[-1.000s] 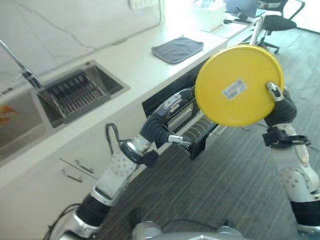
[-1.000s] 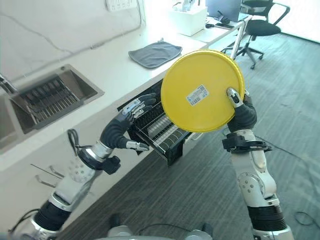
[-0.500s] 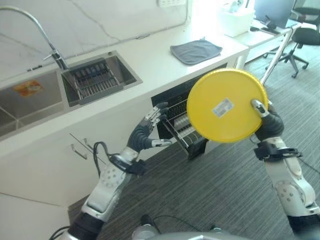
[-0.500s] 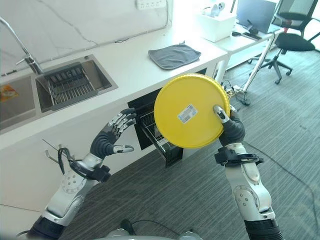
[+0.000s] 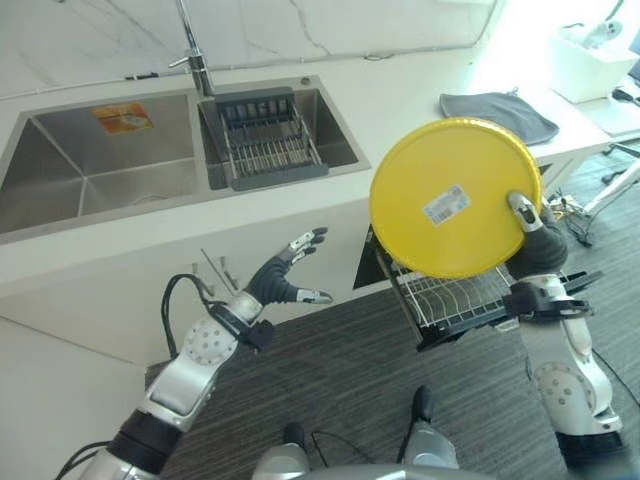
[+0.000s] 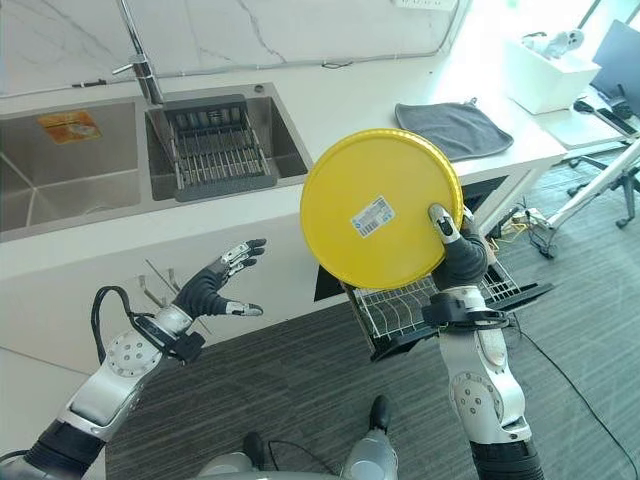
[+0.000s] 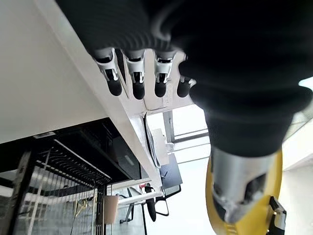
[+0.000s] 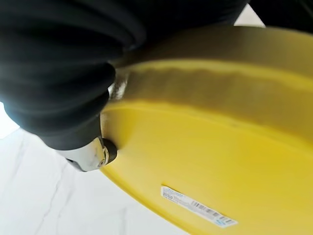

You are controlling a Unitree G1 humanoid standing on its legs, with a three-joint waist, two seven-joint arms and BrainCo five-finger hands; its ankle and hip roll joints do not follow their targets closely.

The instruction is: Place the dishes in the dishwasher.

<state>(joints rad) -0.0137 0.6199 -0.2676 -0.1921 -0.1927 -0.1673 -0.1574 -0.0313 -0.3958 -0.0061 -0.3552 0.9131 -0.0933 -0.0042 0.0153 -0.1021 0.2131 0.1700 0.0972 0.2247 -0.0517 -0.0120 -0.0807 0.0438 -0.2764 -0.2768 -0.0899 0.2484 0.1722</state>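
Left eye view: yellow plate (image 5: pixel 455 197) held upright at right of centre, underside to camera, in the right hand (image 5: pixel 537 240), thumb on its lower right rim; pulled-out dishwasher rack (image 5: pixel 470 297) lies directly below the plate
Left eye view, other hand: left hand (image 5: pixel 283 281) at lower left of centre, fingers spread and empty, well apart from plate and rack
Right eye view: same plate at centre, rack (image 6: pixel 420 305) beneath it and just left of the right wrist; right hand is clearly the nearer one to the rack
Right eye view, surroundings: sink (image 6: pixel 60 175) upper left, drying basket (image 6: pixel 218 148) in its right basin, grey cloth (image 6: pixel 455 128) on the counter at upper right
Left wrist view: fingers straight in a row, holding nothing; rack wires at lower left
Right wrist view: thumb pressed on the yellow rim, pinching the plate
Labels: white barcode sticker on the plate's underside, print too small to read
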